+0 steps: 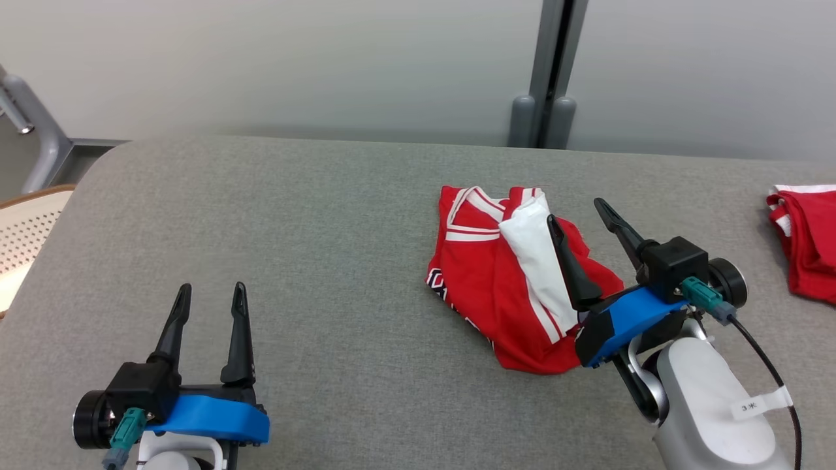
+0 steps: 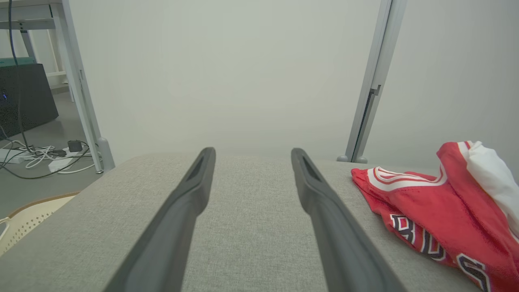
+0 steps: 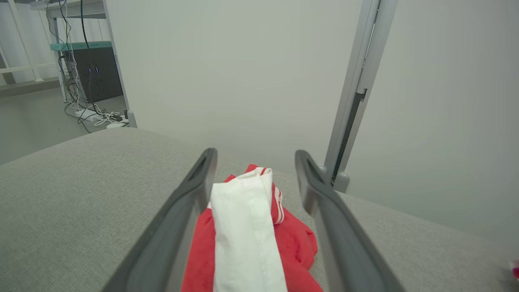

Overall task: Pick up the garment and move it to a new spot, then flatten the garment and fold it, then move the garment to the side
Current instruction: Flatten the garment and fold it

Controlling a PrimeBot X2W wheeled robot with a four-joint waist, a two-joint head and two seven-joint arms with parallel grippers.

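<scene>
The garment is a crumpled red jersey with white trim and a white panel, lying right of centre on the grey table. My right gripper stands open over the garment's right side, one finger across the white panel. In the right wrist view the garment lies between and below the open fingers of the right gripper. My left gripper is open at the lower left, well clear of the cloth. From the left wrist, the open left gripper points across bare table, with the garment off to the right.
Another red and white garment lies at the table's right edge. A perforated cream basket sits beyond the left edge. A grey wall and a vertical post stand behind the table. Cables lie on the floor.
</scene>
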